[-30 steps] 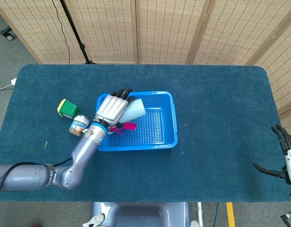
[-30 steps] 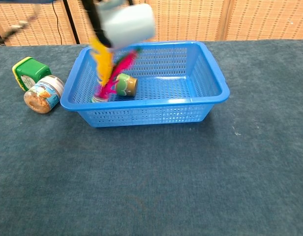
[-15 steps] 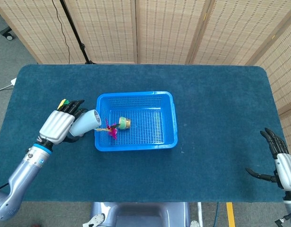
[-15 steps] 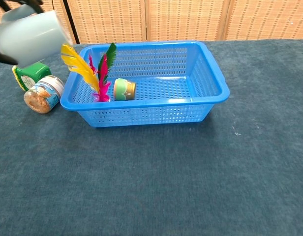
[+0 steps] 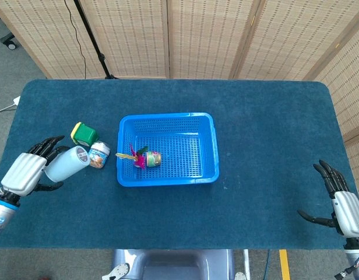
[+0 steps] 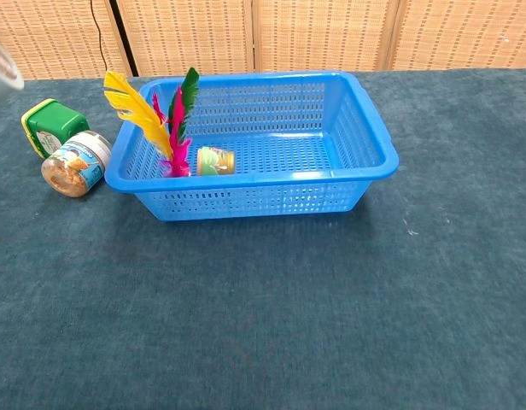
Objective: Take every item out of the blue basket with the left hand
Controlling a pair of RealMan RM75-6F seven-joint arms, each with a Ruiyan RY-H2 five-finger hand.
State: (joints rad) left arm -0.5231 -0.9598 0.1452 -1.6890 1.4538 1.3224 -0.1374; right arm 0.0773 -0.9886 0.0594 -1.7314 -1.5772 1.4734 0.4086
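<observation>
The blue basket (image 5: pixel 207 146) (image 6: pixel 372 128) sits mid-table. Inside it at the left end lie a feathered shuttlecock (image 5: pixel 134 157) (image 6: pixel 165 120) and a small green-labelled can (image 5: pixel 152 158) (image 6: pixel 216 161) on its side. My left hand (image 5: pixel 27 172) is out over the table's left part, left of the basket, and grips a pale cup (image 5: pixel 67 164) held on its side; only the cup's edge (image 6: pixel 2 68) shows in the chest view. My right hand (image 5: pixel 341 204) hovers at the table's right front corner, fingers spread, holding nothing.
A green and yellow container (image 5: pixel 83 133) (image 6: pixel 52 125) and a small jar of food (image 5: pixel 98 155) (image 6: pixel 74 164) lie on the cloth just left of the basket, close to the cup. Wicker screens stand behind the table.
My left hand has carried the pale cup out of the basket and leftward, past the jar and green container. The can has rolled slightly in the basket. The right hand drifted a little.
</observation>
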